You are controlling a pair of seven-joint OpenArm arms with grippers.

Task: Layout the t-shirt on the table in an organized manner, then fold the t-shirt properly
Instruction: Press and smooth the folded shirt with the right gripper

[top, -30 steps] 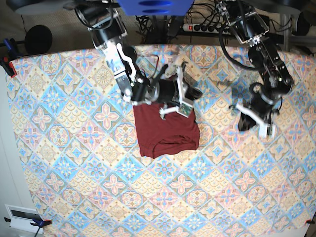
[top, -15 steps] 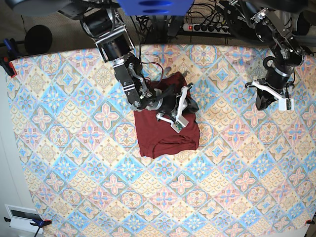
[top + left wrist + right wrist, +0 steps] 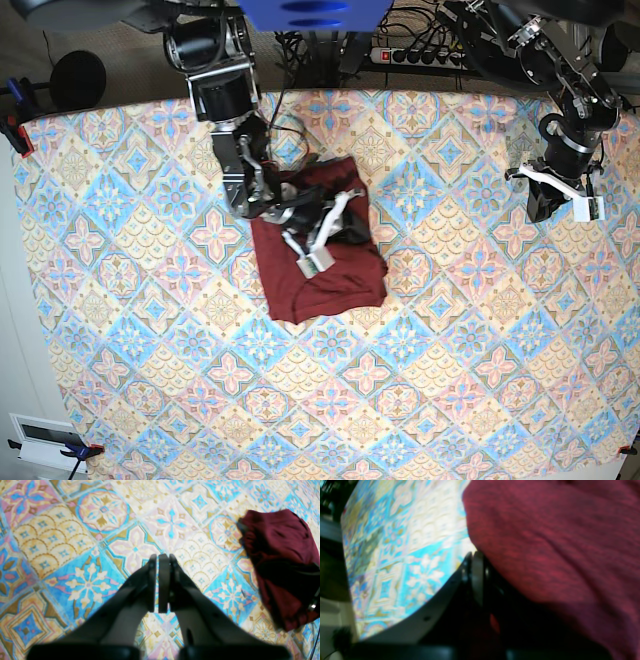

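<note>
The tabletop (image 3: 140, 330), dressed in pastel blue, pink and cream tiles, fills nearly the whole base view. On it, toward the far middle, lies the dark maroon t-shirt (image 3: 330, 275), folded into a compact, rumpled block. My right arm (image 3: 235, 150) reaches down from the far edge and lies across the shirt's upper half, hiding that part of the cloth. My right fingers (image 3: 473, 578) are pressed together low against the fabric's edge; whether any cloth is caught between them I cannot tell, the wrist view being blurred. My left fingers (image 3: 160, 585) are closed on nothing, above bare pattern well apart from the shirt, near the tabletop's far corner. Behind the far edge sit a power strip (image 3: 415, 55) and tangled cables (image 3: 310, 50).
</note>
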